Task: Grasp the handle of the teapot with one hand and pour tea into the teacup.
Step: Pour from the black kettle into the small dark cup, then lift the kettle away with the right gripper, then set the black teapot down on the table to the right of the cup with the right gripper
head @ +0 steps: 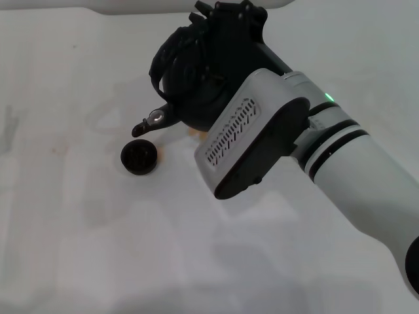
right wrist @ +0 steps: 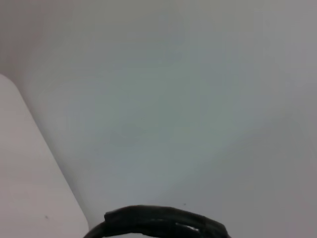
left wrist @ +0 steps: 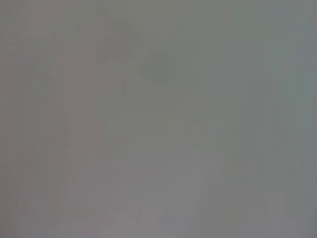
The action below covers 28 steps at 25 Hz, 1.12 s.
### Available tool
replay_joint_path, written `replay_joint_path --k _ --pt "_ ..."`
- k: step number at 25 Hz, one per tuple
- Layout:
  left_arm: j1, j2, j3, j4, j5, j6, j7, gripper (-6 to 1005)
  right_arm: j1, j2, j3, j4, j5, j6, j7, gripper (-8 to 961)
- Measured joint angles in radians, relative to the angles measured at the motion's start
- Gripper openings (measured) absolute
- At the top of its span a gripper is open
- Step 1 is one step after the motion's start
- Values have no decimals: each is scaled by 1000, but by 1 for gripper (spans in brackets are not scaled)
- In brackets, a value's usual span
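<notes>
In the head view the matte black teapot (head: 190,91) hangs above the white table, tilted to the left. Its short spout (head: 152,120) with the silvery cap points down, just above and beside the teacup (head: 139,157). The teacup is a tiny dark round cup standing on the table. My right gripper (head: 215,27) is at the top of the pot, shut on the ribbed black handle (head: 163,57). An arc of the handle also shows in the right wrist view (right wrist: 158,220). The left gripper is out of view; its wrist view shows only a plain grey surface.
My right arm's white and black forearm (head: 314,150) crosses the right half of the head view and hides the table behind it. Small orange specks (head: 194,133) lie on the white table (head: 98,248) under the pot.
</notes>
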Motion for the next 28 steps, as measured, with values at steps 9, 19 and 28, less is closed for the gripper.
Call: replay_joint_path --k 9,19,28 --pt "0 0 3 0 0 0 0 889 -6 -2 9 3 53 0 65 96" --pt "0 0 4 0 0 0 0 889 -33 -3 60 -12 175 6 164 97" --pt "0 0 6 0 0 -3 0 889 -131 -6 132 -60 181 61 268 96"
